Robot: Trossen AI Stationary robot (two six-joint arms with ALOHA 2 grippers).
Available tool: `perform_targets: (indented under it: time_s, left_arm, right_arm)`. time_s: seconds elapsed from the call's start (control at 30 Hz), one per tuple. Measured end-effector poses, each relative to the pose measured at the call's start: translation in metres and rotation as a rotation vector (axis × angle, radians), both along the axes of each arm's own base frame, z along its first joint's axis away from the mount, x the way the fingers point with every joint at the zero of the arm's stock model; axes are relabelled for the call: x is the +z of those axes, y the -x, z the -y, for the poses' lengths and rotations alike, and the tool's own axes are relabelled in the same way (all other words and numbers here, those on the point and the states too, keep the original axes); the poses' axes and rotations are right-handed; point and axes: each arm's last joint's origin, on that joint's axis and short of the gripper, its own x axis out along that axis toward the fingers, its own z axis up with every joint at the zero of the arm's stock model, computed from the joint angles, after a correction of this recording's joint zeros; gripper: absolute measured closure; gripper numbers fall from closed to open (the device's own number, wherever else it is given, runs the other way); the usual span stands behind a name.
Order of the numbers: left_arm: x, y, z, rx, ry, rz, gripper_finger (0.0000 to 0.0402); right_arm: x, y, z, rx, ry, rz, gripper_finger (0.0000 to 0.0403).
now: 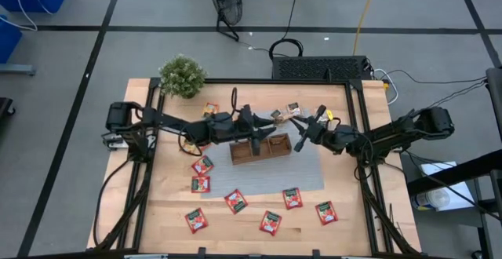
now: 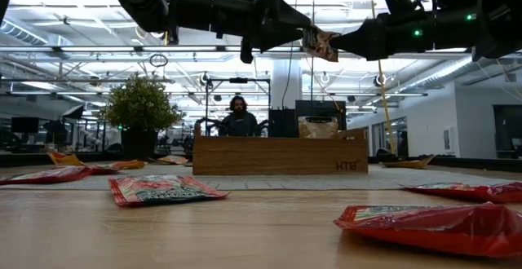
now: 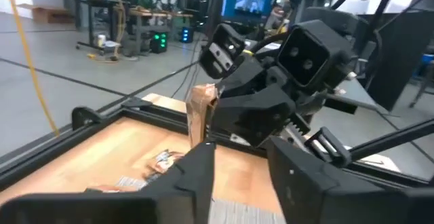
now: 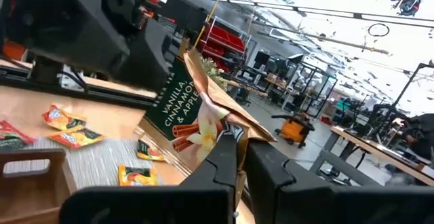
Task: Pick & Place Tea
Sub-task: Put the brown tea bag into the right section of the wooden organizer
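A grey-brown tea sachet (image 4: 186, 108) with a dark green label is in the air above the brown wooden tray (image 1: 259, 151), and my right gripper (image 4: 241, 149) is shut on it. My left gripper (image 3: 241, 163) faces it from the table's left, level and open. Its fingertips are just short of the sachet (image 3: 201, 112); I cannot tell whether they touch it. Several red sachets (image 1: 236, 201) lie flat on the near half of the table. Orange (image 1: 210, 108) and grey-brown (image 1: 293, 108) ones lie behind the tray. One sachet (image 2: 318, 127) stands in the tray. My right gripper pinches the sachet's crumpled edge (image 4: 227, 130) between its two fingers. The fingers come about level from the table's right side. The sachet sticks out past the fingertips toward the left gripper, tilted and lifted clear above the tray (image 2: 277, 155).
The tray stands on a grey mat (image 1: 310, 173) in the table's middle. A small green potted plant (image 1: 182, 76) stands at the far left corner. Black frame rails (image 1: 357, 125) run along the table's sides. A person (image 2: 238, 116) sits in the room beyond the table.
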Motion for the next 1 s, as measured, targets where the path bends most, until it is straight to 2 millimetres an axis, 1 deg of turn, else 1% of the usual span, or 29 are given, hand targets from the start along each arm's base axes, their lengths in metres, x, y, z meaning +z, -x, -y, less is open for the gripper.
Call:
perform_targets:
  time_s: [0.13,0.27,0.5,0.8,1.0]
  left_arm:
    - [0.000,0.000,0.001,0.001,0.006,0.002,0.0219]
    - [0.000,0.000,0.001,0.006,0.008,0.002,0.0203]
    - [0.000,0.000,-0.002,0.030,-0.018,-0.002,0.0210]
    - [0.000,0.001,-0.008,0.069,-0.002,0.000,0.0215]
    - [0.000,0.001,-0.008,0.069,-0.067,-0.012,0.0215]
  right_arm:
    - [0.001,0.000,0.000,0.005,-0.014,0.016,0.0397]
    - [0.001,0.000,0.000,0.008,-0.022,0.025,0.0397]
    - [0.002,0.000,-0.007,0.038,-0.021,0.037,0.0397]
    - [0.004,0.000,-0.014,0.075,-0.015,0.048,0.0397]
    - [0.003,0.000,-0.014,0.070,-0.024,0.041,0.0397]
